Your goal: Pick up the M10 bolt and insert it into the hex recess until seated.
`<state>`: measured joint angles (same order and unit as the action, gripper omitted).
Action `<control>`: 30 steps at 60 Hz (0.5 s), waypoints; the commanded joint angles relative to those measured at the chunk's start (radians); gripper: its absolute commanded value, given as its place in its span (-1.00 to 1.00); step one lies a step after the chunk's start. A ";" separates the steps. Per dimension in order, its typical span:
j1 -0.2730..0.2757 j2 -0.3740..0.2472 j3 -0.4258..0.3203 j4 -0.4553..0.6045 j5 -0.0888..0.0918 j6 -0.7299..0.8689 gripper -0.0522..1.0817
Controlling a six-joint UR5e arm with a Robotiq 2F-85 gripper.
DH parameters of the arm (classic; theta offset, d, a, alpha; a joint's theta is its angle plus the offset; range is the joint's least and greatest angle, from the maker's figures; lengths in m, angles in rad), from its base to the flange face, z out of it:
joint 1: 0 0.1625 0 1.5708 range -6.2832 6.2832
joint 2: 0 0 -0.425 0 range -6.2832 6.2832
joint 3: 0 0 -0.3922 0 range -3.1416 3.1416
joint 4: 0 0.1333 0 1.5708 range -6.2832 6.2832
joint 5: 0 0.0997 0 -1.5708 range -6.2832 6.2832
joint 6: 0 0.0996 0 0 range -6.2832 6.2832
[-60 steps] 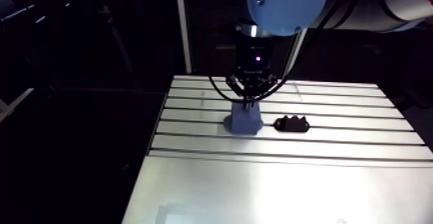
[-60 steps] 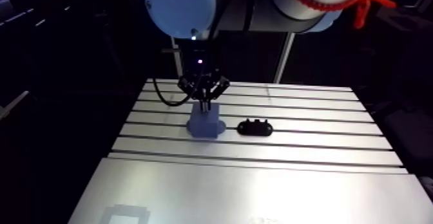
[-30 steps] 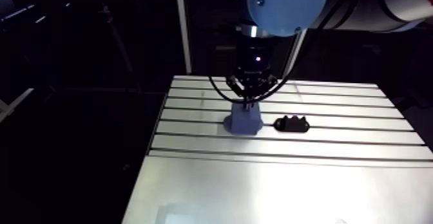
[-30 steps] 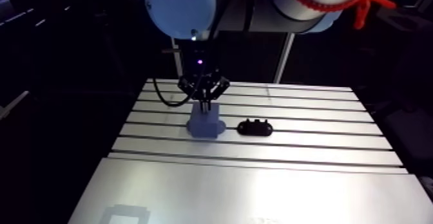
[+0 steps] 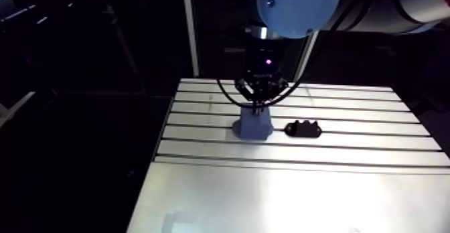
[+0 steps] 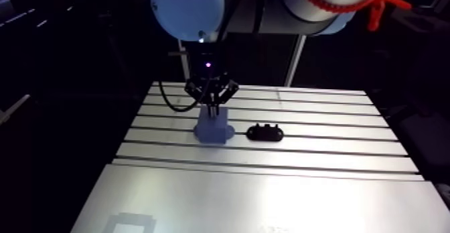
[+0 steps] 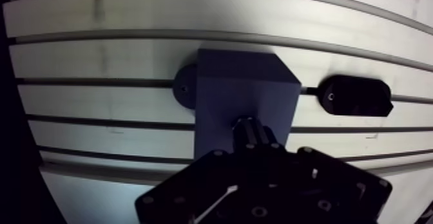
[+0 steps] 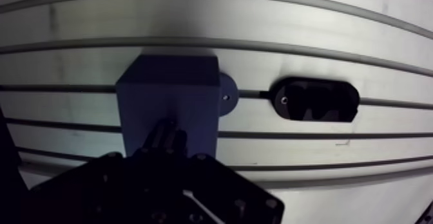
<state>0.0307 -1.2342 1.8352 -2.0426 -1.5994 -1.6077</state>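
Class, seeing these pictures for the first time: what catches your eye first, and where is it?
A blue block stands on the slotted aluminium table, with the gripper directly above it. A dark stub, perhaps the bolt, shows at the block's top under the gripper. A black oval part lies beside the block, apart from it.

Dim all round here, the surroundings almost black. The slotted aluminium table (image 5: 301, 202) catches the light (strong glare on its smooth near plate), with dark slots (image 5: 348, 162) running across its far half. A pale upright post (image 5: 190, 28) stands behind the far edge.
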 commanded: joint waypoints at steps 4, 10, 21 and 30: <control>0.000 0.000 0.002 -0.002 0.000 -0.001 0.99; 0.000 0.000 0.002 -0.002 0.000 -0.001 0.99; 0.000 0.000 0.002 -0.002 0.000 -0.001 0.99; 0.000 0.000 0.000 -0.002 0.000 -0.001 0.99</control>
<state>0.0307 -1.2340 1.8368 -2.0440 -1.5992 -1.6084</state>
